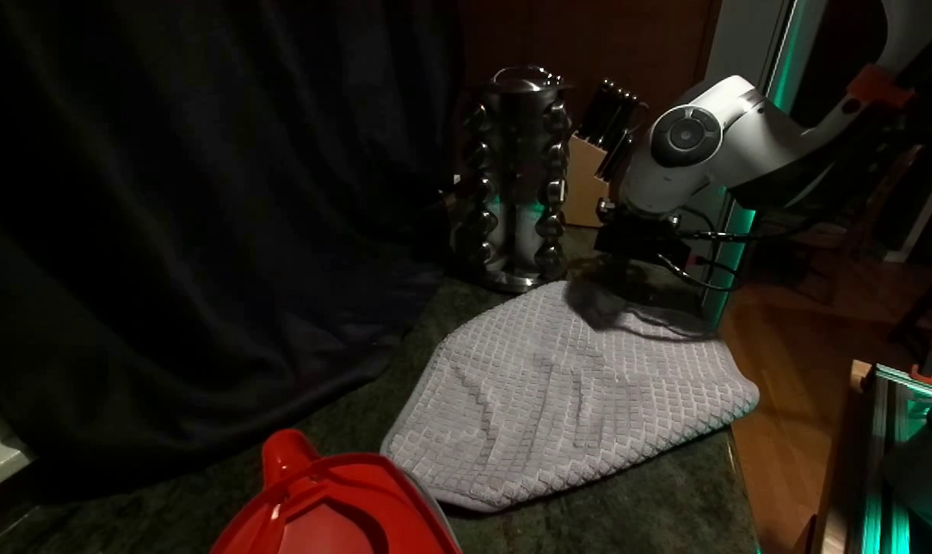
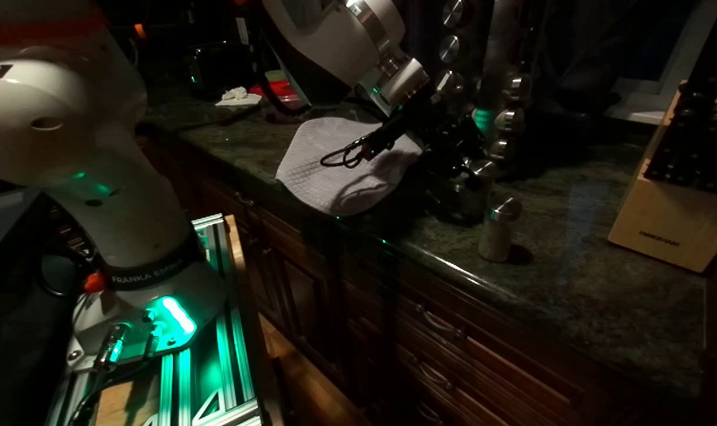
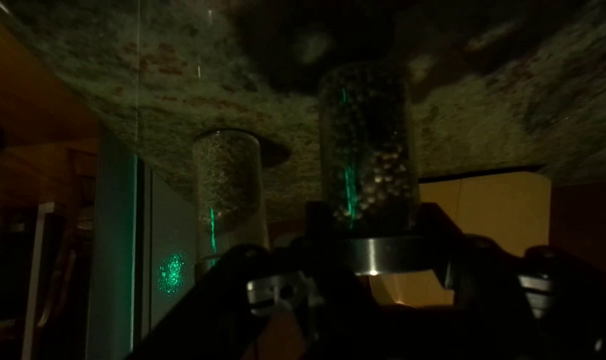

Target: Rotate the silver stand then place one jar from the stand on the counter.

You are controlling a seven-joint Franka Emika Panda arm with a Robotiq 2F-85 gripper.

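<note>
The silver stand (image 1: pixel 523 83) stands upright at the back of the counter (image 1: pixel 658 500), with tiers of jars. It is partly cut off in an exterior view (image 2: pixel 497 56). In the wrist view my gripper (image 3: pixel 375 215) is shut on a jar (image 3: pixel 368 165) of pale grains, just by its metal lid. The jar's base is in shadow over the counter (image 3: pixel 182 100); I cannot tell whether it touches. A second jar (image 3: pixel 227 185) stands upright beside it, also seen in an exterior view (image 2: pixel 496 236). The gripper is dark in an exterior view (image 2: pixel 459 165).
A knife block (image 2: pixel 660 225) stands beyond the jars, beside the stand. A pale grey cloth (image 1: pixel 573 400) lies in front of the stand. A red plastic object (image 1: pixel 350 508) is at the near end. A black curtain (image 1: pixel 204 231) hangs along the back. The counter edge is close to the standing jar.
</note>
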